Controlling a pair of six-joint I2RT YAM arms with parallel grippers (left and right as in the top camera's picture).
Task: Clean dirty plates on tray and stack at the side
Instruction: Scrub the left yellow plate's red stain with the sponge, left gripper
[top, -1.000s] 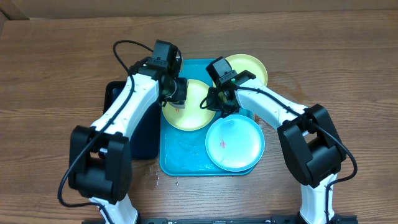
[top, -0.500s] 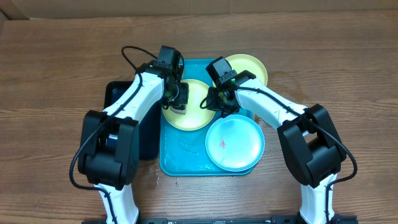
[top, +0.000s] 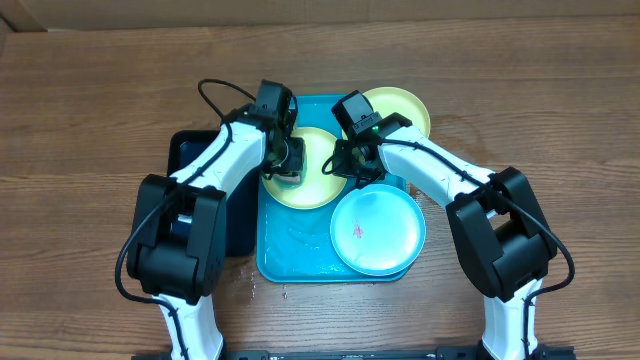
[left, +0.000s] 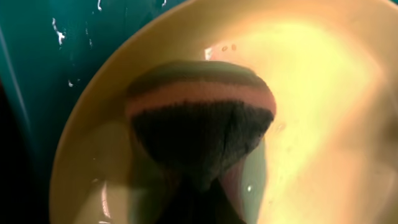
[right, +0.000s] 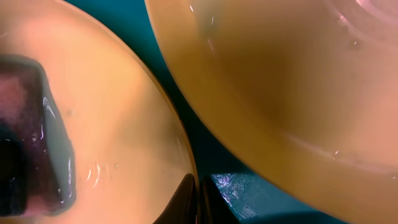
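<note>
— Nearest you on the tray (top: 290, 258) lies the blue plate (top: 385, 235), its red smear (top: 357, 231) not yet wiped. What worries you there?
— Your right arm passes close by its far edge. Drop the elbow and you could nudge the plate toward the tray's rim.
— And further in?
— Your left end effector (top: 286, 167) is clamped on the sponge (left: 199, 121), pressed flat on the middle yellow plate (top: 318, 188). Your right end effector (right: 198, 200) is pinched narrow on that plate's right rim. Scrub hard toward that side and the wet rim may slip out of the pinch, or the plate may tip up.
— Beyond that?
— The far yellow plate (top: 408, 108) overhangs the tray's back corner, just beside the pinched rim. A skidding plate could knock it onto the desk (top: 540, 120).
</note>
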